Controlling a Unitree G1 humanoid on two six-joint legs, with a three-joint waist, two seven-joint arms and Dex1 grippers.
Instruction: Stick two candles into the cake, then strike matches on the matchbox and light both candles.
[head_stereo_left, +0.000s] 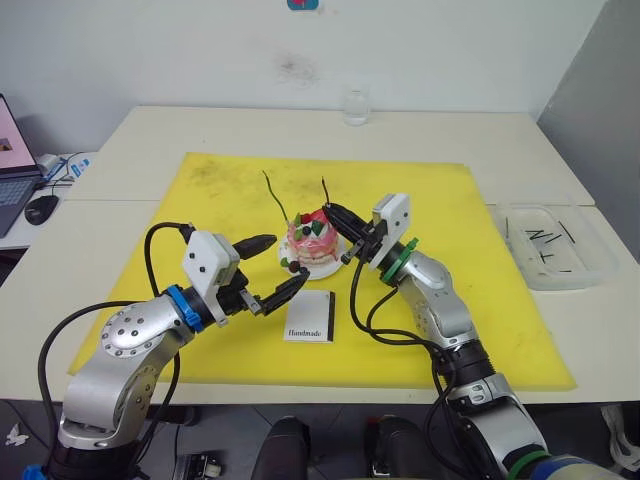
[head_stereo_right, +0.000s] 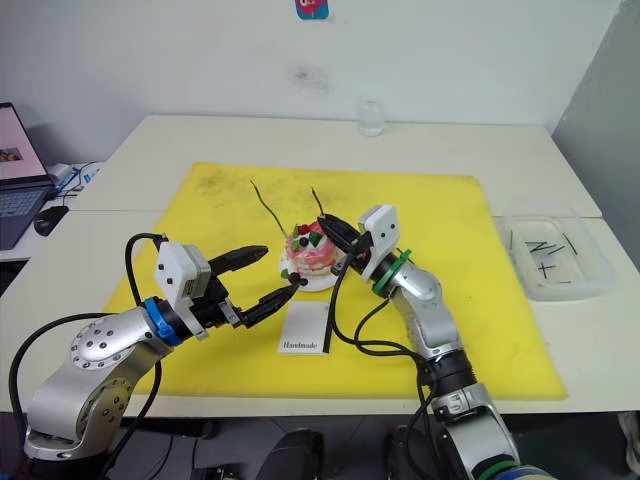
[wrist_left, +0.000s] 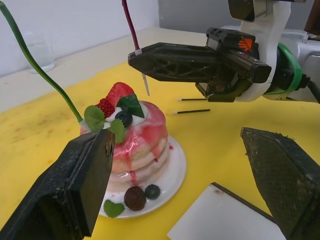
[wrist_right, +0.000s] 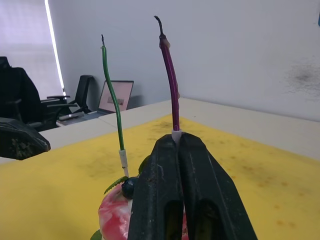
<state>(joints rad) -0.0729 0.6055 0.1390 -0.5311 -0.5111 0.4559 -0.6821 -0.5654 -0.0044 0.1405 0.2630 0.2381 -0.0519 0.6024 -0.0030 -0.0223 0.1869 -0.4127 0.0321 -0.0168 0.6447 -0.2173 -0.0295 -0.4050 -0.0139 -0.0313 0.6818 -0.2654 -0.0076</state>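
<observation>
The 2 head views look forward and down from above the surface (head_stereo_left: 300, 135), sharing almost the same scene. Each wrist view sits low and close beside the cake (wrist_left: 137, 135), looking along its own tool from opposite sides.

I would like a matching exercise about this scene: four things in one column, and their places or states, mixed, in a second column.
Things:
1. green candle
2. red candle
3. matchbox
4. left gripper

Places or states:
a. open, beside the cake
b. held by the shut right gripper above the cake
c. flat on the yellow mat, in front of the cake
d. already standing in the cake

Pairs: 1-d, 2-b, 3-c, 4-a
</observation>
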